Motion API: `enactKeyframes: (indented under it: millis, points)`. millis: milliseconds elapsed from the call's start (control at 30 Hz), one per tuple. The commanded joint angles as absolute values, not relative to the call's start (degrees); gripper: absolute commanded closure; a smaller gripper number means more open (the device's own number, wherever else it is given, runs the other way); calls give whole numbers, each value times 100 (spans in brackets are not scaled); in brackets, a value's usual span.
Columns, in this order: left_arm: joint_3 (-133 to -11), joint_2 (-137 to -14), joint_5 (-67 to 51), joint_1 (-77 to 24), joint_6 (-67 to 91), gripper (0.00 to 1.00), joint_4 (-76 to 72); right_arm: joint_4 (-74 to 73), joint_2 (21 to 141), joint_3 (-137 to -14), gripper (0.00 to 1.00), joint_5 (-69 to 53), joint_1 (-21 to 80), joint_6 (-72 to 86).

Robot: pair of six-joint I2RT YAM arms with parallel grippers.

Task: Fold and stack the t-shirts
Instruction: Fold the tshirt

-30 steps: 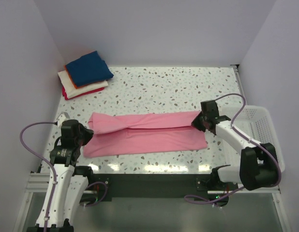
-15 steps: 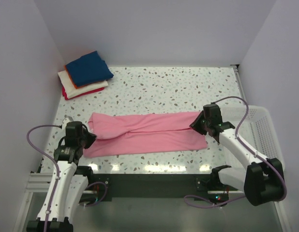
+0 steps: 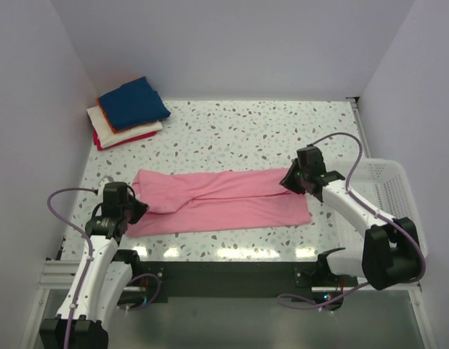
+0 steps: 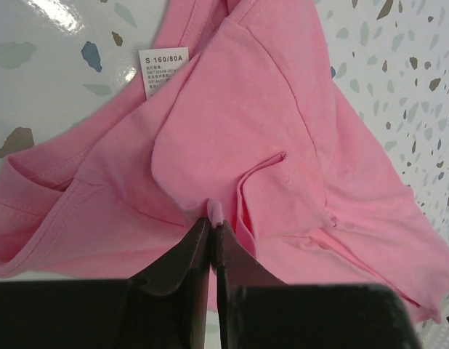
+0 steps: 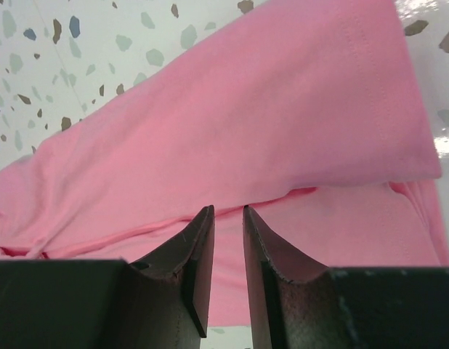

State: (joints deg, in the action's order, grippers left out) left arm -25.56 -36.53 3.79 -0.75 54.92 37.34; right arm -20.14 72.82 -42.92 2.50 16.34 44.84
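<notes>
**A:** Where is the pink t-shirt (image 3: 221,200)?

**B:** Flat on the terrazzo table (image 3: 282,131), folded lengthwise into a long band across the near half. Its long near edge runs close to the table's front edge.

**A:** The left gripper (image 3: 136,211)?

**B:** At the band's left end. In the wrist view its fingers (image 4: 188,251) are pressed together on a small ridge of pink cloth. The size label (image 4: 164,71) lies face up beyond them, beside bare tabletop.

**A:** And the right gripper (image 3: 288,182)?

**B:** At the right end's far corner. Its fingers (image 5: 197,247) are slightly apart with nothing between them, and the folded hem edge is just ahead.

**A:** Room to move?

**B:** Speckled tabletop shows from the band's far edge to the back wall. The stack of folded t-shirts (image 3: 128,111), navy on top, sits in the far left corner, well apart. The white mesh basket (image 3: 388,193) stands on the table's right end.
</notes>
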Motion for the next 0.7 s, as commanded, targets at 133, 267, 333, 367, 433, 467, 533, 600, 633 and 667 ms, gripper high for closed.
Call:
enactKeyframes:
  millis: [133,267,333,367,433,467,533,600,633,667]
  points:
    - [-2355,-3753,88,-35,5520,59,3208,-1960,7979,-4982,73,721,2469,4114]
    - [-2689,-3648,227,-35,5406,42,3366,-2065,8367,-5282,72,878,2478,3815]
    - [-2970,-3630,369,-44,5318,42,3401,-2109,8498,-5448,72,1001,2487,3683]
    - [-3032,-3639,482,-35,5300,42,3375,-2153,8647,-5501,72,1132,2487,3657]
    - [-3155,-3805,545,-35,5291,42,3279,-2188,8780,-5659,72,1221,2487,3613]
    - [-3181,-3901,475,-44,5274,42,3148,-2215,8946,-5704,72,1230,2487,3586]
    - [-3234,-4226,431,-35,5274,43,3042,-2250,9105,-5800,73,1335,2487,3603]
    - [-3208,-4524,404,-44,5256,43,2840,-2443,9298,-5862,73,1441,2487,3647]
    - [-3173,-4631,369,-44,5247,43,2717,-2487,9334,-5862,73,1615,2487,3700]
    - [-3147,-4745,343,-44,5247,44,2524,-2566,9351,-5836,74,1704,2479,3726]
